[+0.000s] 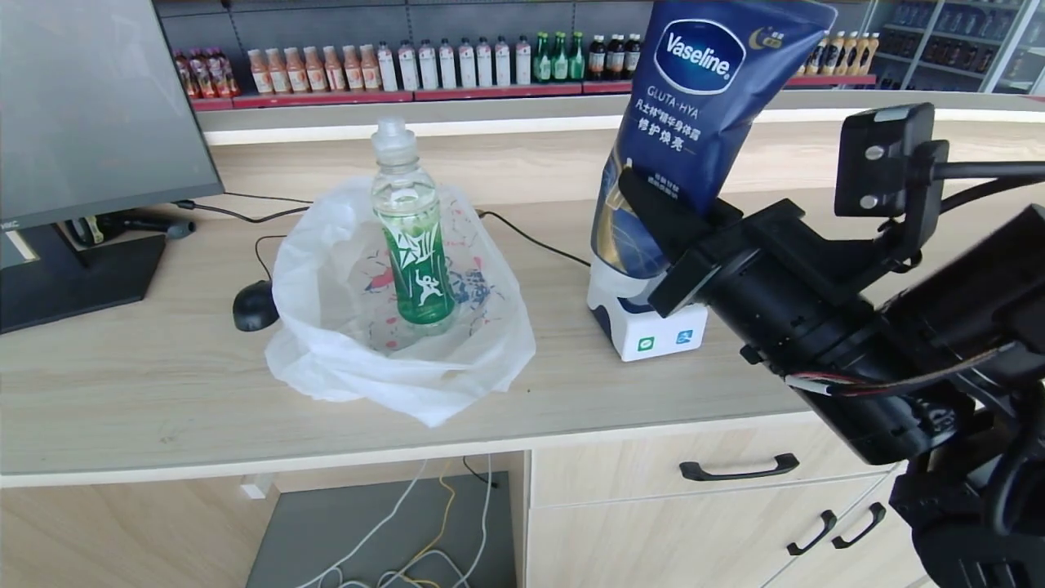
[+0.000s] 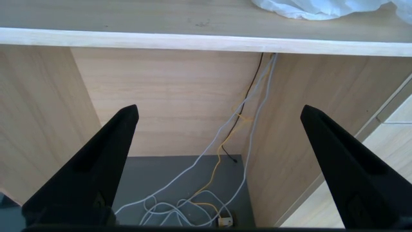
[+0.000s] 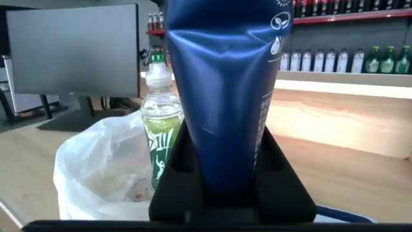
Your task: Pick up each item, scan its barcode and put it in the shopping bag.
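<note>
Risk, slip: The blue lotion tube [image 1: 694, 106] is soft and glossy, and most of its length stands above my right claw [image 1: 665, 224]. I judge it could bend over or slide down through my grip on a quick swing.
Risk, scanner: The tube's white cap hangs just below my right claw, right at the white scanner box [image 1: 657, 331]. I cannot tell whether they touch. Dropping lower could shove the box along the table [image 1: 122, 367].
Risk, bag: The shopping bag [image 1: 326, 343], well off to this claw's left, has slumped open. The green drink bottle [image 1: 412, 245] stands upright in it, and a tube let go carelessly could topple it.
Right claw: Closed narrow around the tube's lower body, one finger on each side, with the cap end pointing down.
Left claw: My left claw [image 2: 217, 109] is spread wide and holds nothing. The table edge is above it and loose cables lie beyond it.
</note>
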Robot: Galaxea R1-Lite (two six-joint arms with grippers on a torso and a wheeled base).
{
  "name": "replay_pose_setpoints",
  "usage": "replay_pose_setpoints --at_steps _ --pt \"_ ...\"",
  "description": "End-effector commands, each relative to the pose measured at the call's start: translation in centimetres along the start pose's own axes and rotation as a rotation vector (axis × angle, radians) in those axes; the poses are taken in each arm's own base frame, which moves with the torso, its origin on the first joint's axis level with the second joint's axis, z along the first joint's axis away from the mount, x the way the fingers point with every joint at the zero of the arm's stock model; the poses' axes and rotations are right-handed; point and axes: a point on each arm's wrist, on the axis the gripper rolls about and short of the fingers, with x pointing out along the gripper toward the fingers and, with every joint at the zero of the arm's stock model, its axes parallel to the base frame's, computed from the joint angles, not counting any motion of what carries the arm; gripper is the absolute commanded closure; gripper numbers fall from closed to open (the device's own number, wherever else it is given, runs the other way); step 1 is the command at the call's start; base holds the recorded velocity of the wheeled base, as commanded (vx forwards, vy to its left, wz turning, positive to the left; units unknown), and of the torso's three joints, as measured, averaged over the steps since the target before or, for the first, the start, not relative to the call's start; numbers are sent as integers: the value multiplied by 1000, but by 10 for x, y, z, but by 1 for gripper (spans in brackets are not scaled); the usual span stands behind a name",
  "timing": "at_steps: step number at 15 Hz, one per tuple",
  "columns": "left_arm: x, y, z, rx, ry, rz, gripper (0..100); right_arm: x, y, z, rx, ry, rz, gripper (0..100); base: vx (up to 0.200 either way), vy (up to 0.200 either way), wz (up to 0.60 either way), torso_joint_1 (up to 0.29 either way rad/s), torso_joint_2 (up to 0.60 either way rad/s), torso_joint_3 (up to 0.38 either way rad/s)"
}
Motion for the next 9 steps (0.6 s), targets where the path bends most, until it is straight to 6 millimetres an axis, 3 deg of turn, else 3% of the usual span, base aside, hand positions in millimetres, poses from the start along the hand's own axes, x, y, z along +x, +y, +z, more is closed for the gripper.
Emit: replay_pose_setpoints --at_steps 1,5,8,9 --pt "0 0 0 0 -1 2 0 2 -12 -16 -42 32 -11 100 0 0 0 0 0 0" --pt "0 0 0 -3 -1 2 0 10 -47 -30 -120 14 -64 100 0 0 0 0 0 0" --pt "0 0 0 -5 -1 2 0 17 -47 -34 -103 6 -65 100 0 0 0 0 0 0" --pt "0 0 0 -5 -1 2 0 18 -47 -34 -85 1 -68 100 0 200 0 2 -2 7"
